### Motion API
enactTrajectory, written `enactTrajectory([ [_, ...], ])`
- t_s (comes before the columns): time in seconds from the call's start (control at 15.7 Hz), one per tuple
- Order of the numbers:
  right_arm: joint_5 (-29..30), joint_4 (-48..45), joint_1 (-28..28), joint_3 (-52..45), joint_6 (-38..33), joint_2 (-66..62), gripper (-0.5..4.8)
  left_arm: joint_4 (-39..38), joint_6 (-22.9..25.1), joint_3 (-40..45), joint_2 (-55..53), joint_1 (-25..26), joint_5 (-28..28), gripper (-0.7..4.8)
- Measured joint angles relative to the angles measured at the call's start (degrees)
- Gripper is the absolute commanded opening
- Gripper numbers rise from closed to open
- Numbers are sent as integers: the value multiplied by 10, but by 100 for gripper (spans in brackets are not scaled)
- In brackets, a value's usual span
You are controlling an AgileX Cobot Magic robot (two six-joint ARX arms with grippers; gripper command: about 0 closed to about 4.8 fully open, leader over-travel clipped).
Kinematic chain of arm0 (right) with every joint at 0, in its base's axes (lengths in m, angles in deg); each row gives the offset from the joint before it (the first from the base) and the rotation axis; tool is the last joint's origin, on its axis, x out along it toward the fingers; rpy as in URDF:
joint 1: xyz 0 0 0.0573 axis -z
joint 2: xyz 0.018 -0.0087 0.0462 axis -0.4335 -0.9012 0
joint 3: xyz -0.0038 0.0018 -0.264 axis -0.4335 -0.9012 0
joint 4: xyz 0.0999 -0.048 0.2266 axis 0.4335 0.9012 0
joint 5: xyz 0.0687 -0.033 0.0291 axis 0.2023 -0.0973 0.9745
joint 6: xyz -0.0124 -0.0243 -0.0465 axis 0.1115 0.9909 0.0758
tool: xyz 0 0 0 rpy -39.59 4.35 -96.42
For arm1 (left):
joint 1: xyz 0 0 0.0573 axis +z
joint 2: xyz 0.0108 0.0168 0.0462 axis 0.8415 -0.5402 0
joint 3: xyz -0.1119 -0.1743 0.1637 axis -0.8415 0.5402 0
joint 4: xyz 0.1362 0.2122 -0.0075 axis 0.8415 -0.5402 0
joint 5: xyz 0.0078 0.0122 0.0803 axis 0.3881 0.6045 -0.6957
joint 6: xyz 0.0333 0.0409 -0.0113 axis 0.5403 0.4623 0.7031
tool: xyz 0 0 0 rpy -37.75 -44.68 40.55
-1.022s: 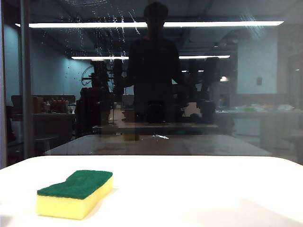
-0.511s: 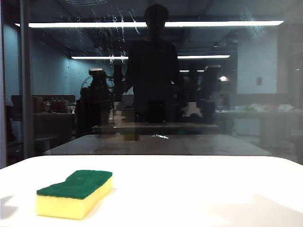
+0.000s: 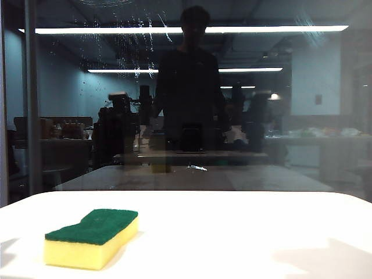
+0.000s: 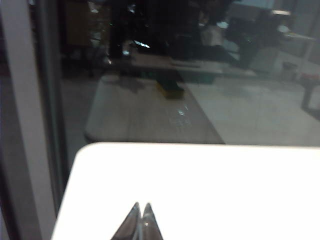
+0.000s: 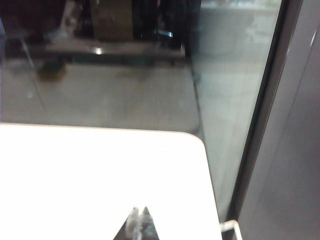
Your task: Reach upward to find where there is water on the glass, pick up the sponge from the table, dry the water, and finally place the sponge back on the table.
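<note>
The sponge [image 3: 93,235], yellow foam under a green top, lies flat on the white table [image 3: 244,232] at the front left. Behind the table stands the dark glass [image 3: 308,122]. Water [image 3: 131,43] speckles and streaks its upper left part. In the exterior view the arms show only as dim reflections in the pane. My left gripper [image 4: 141,206] is shut and empty at the table's near left side, pointing toward its left far corner. My right gripper [image 5: 139,210] is also shut and empty, at the table's near right side, pointing toward its right far corner. The sponge is in neither wrist view.
A grey frame bar [image 3: 32,104] runs upright at the left of the pane, and shows close in the left wrist view [image 4: 27,125]. Another dark frame [image 5: 262,115] edges the glass on the right. Strip lights and a standing person reflect in the pane.
The arms' reflections in the glass have sunk lower. Shadows have spread over the table's front corners. The sponge has stayed in place.
</note>
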Motion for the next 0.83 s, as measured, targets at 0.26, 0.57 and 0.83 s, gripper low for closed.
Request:
enactTrajectory([
  [0.26, 0, -25, 0, -25, 0, 1, -6, 10, 0, 5, 0, 0, 2, -6],
  [0.57, 0, -33, 0, -25, 0, 1, -5, 21, 0, 5, 0, 0, 2, -5],
  [0.83, 0, -32, 0, -25, 0, 1, -5, 21, 0, 5, 0, 0, 2, -5],
])
